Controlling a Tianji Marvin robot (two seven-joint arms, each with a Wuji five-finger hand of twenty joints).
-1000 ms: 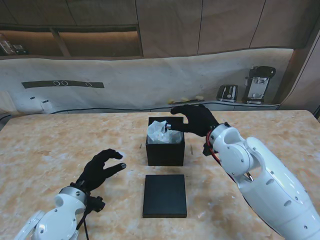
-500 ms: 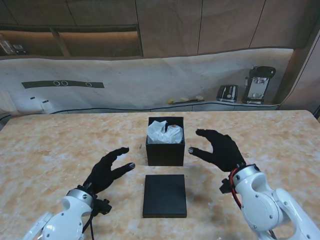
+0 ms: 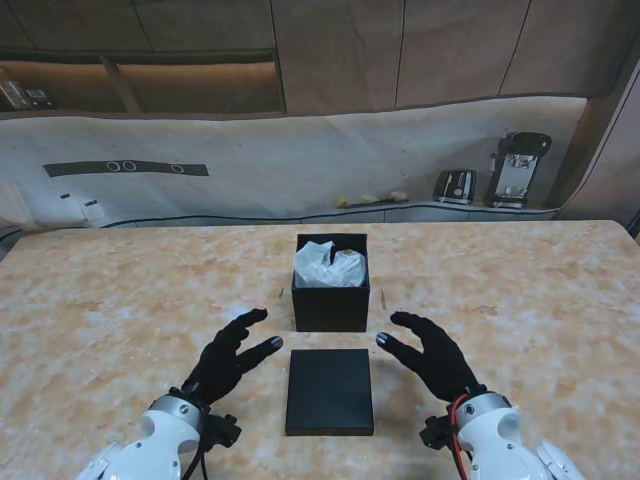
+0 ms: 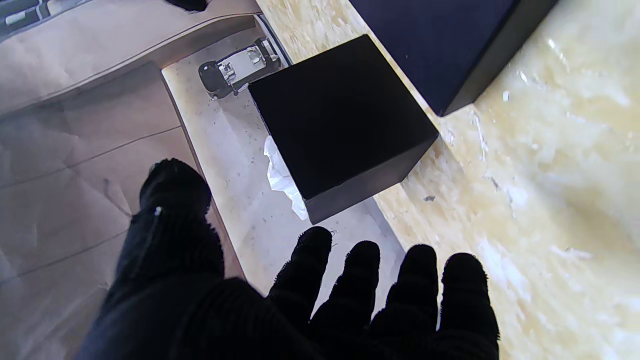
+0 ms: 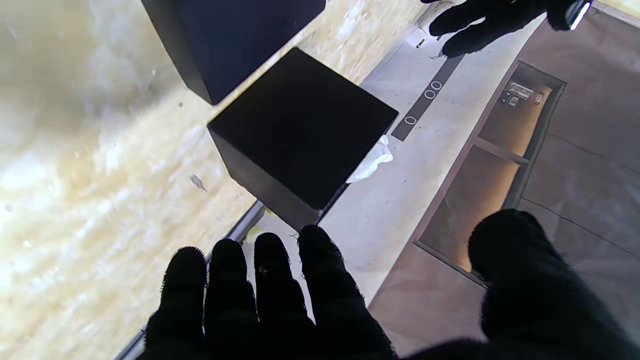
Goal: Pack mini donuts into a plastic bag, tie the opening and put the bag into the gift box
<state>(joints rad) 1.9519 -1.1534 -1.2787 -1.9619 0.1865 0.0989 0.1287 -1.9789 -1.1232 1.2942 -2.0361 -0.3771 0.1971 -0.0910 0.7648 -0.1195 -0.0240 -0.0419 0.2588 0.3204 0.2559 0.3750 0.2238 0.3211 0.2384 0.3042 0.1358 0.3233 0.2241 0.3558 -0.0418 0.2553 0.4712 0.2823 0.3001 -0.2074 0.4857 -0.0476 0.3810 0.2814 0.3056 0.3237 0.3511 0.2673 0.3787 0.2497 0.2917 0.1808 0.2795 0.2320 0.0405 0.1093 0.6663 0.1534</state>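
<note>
I see the gift box (image 3: 331, 293) standing open at the middle of the marble-patterned counter (image 3: 100, 300), a matte black cube with straight walls. The plastic bag (image 3: 328, 265) sits inside it, crumpled white and translucent, its top bunched and rising just past the rim; I cannot make out the donuts through it. From the left wrist view the gift box (image 4: 345, 120) shows as a plain dark block with a bit of the plastic bag (image 4: 282, 180) sticking out at its open end, and the right wrist view shows the same gift box (image 5: 300, 130) and a corner of the bag (image 5: 372, 160).

The box lid (image 3: 330, 390) lies flat on the counter nearer to me than the box, apart from it, black and square.

My left robot hand (image 3: 228, 358) is beside the lid's left edge, fingers spread wide and holding nothing. My right robot hand (image 3: 432, 355) is beside the lid's right edge, likewise wide and empty. Both are gloved in black, and neither touches the lid or the box.
</note>
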